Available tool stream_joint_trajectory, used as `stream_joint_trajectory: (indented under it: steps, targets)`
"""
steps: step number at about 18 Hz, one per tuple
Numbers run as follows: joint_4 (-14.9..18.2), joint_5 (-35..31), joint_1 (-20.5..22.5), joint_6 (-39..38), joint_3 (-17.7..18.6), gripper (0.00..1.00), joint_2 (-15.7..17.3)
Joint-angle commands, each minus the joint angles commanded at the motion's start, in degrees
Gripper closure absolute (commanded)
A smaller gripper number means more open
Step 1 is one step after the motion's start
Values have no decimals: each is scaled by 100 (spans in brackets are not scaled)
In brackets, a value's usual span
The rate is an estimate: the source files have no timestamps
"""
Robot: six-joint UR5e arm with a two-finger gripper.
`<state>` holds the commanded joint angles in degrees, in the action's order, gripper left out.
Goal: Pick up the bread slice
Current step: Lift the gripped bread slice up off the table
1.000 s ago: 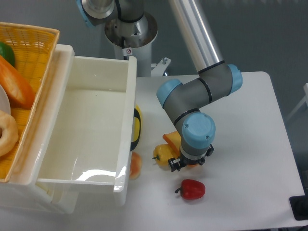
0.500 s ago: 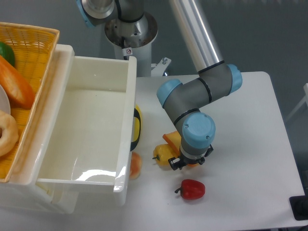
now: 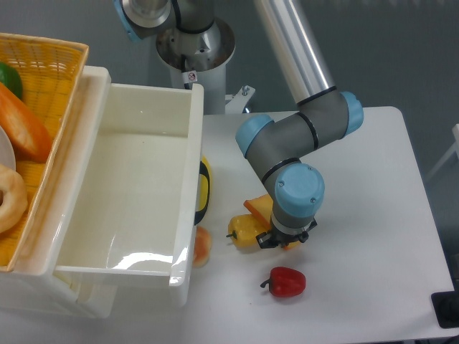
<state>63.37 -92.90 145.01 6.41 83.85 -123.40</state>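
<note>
— Where's the bread slice right now?

— Down on the white surface, mid-table, and mostly hidden under the arm's blue-capped wrist. Only a wedge of it pokes out on the wrist's left side.

— What can you see of it?

— A yellow-orange face with a darker orange crust along the edge, looking tilted rather than lying flat. A small orange bit also peeks out lower down by the fingers.

— Neighbours?

— The yellow bell pepper sits just below and left, touching or nearly so; I can't tell which. The red pepper lies farther below, apart from it.
</note>
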Motion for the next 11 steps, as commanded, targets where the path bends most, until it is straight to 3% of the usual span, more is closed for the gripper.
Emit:
stream_joint_trajectory:
  steps: [6,11]
  targets:
    - [0,422,307,781,-44,100,465]
    - [17,378,694,2800,-132,100,905]
